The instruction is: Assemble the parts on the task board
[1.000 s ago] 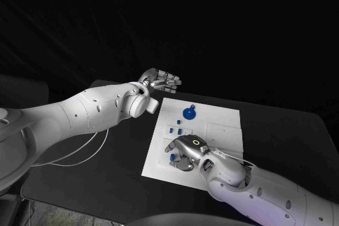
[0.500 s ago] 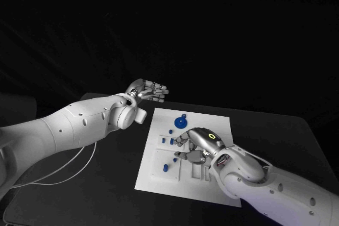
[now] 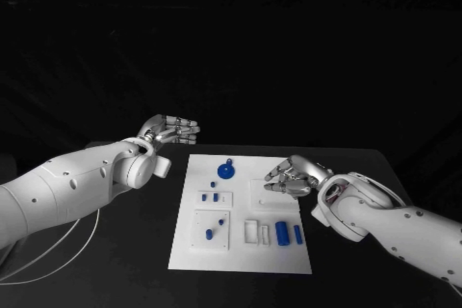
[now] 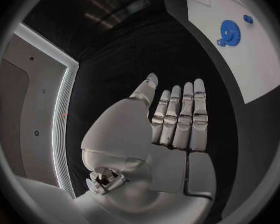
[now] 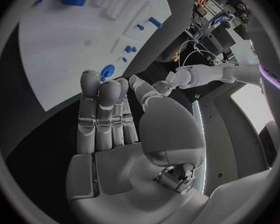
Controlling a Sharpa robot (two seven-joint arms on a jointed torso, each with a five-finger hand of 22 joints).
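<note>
The white task board [image 3: 243, 254] lies in the middle of the black table. On it a blue gear [image 3: 226, 171] sits at the far end, three small blue pegs [image 3: 210, 197] sit below it, two more blue pieces [image 3: 215, 230] lie at the near left, and a blue cylinder [image 3: 282, 232] lies beside a thinner blue bar [image 3: 298, 234]. My right hand [image 3: 294, 176] hovers over the board's far right part, empty, fingers apart [image 5: 105, 114]. My left hand [image 3: 171, 129] hangs off the board's far left corner, holding nothing, fingers straight [image 4: 177, 119].
White slots [image 3: 257, 232] stand left of the blue cylinder. The black table [image 3: 135, 254] runs wide on both sides of the board. In the right wrist view the board [image 5: 59, 55] and gear [image 5: 107, 71] lie beyond the fingers, with my left arm [image 5: 202, 77] past them.
The camera has shifted. My right hand has lifted from the board's near left part and moved to its far right, uncovering the blue pieces there. My left hand stays off the far left corner.
</note>
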